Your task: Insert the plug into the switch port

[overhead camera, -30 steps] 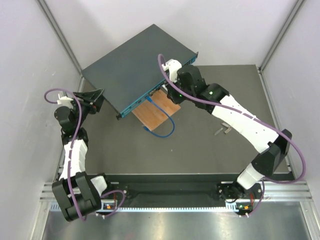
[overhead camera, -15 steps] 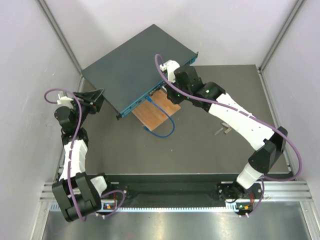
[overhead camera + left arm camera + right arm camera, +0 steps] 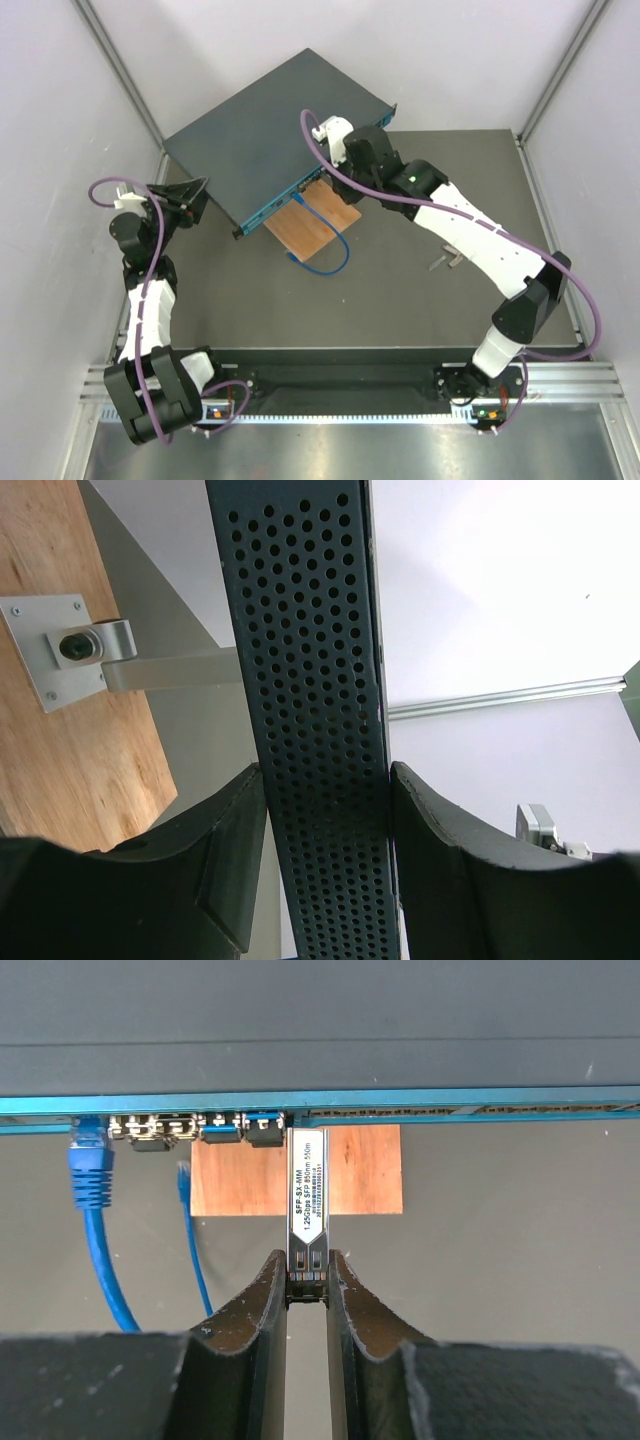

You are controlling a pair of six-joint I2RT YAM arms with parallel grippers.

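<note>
A dark blue-teal switch (image 3: 270, 135) was laid askew at the far left of the table (image 3: 400, 290), its port-lined face turned toward the arms. Just in front of that face a small wooden board (image 3: 312, 232) was set, and a blue cable (image 3: 325, 262) was looped over the board's near edge, one end plugged into a port at the left of the row, as was seen in the right wrist view. Well apart to the right, a small grey metal piece (image 3: 447, 262) was left on the table. The path between the plug (image 3: 306, 1200) and the port row was crossed by nothing, though blue-tabbed ports were occupied just to its left. The plug, a labelled silver SFP module, was clamped by its rear end between the right fingers (image 3: 265, 1300), which were drawn nearly together on it; its far end was brought up to the port row, but how deep it was seated could not be told. The left fingers (image 3: 230, 850) were held about half apart and pressed on both faces of the switch's perforated side wall.
</note>
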